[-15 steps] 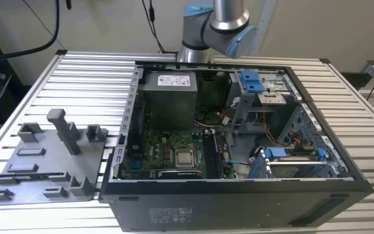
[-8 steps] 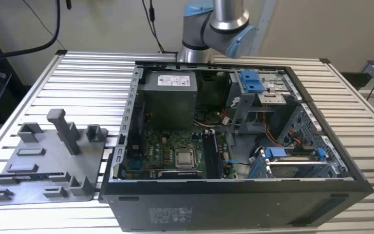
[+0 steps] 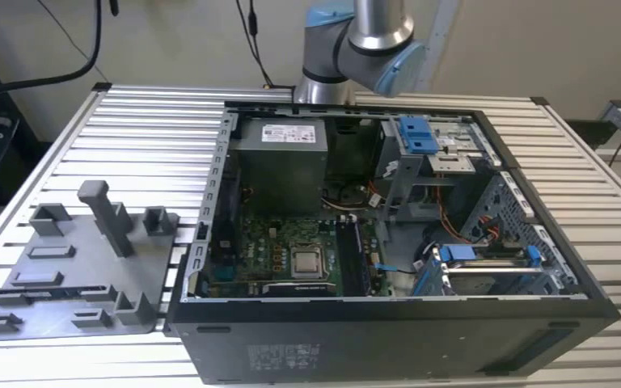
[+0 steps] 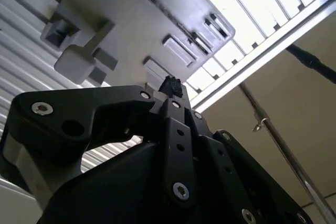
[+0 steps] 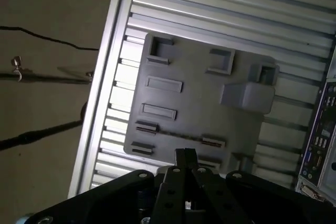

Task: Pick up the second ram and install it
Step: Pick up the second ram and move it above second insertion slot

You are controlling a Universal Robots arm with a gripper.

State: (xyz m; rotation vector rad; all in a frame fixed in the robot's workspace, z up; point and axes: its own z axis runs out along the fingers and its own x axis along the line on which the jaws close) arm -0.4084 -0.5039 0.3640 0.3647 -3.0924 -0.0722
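Black links of the jaws sit closest in both wrist views. The fingertips (image 5: 185, 156) are drawn together with no gap between them, and nothing is seen pinched there. In the second wrist view a dark, lumpy tip (image 4: 171, 84) ends the closed pair.

Below the jaws, well apart from them, is a grey plate (image 5: 194, 103) with blocks and a tall post (image 5: 247, 95). It lies flat on the slatted metal surface (image 5: 220, 3).

Just past the fingertips, a thin dark line runs between two dark-ended holders (image 5: 147, 127) on the plate. This looks like the memory stick (image 5: 178, 135) standing on its edge, but I cannot tell for certain. The exterior view shows the same thin strip (image 3: 57, 288) near the plate's front edge.

Beside the plate, on the exterior view's right, is an open computer case (image 3: 397, 323) with its green board (image 3: 278, 242) exposed. The arm (image 3: 359, 32) rises behind the case. One corner of the case, with its ports, shows to one side of the jaws in the first wrist view.
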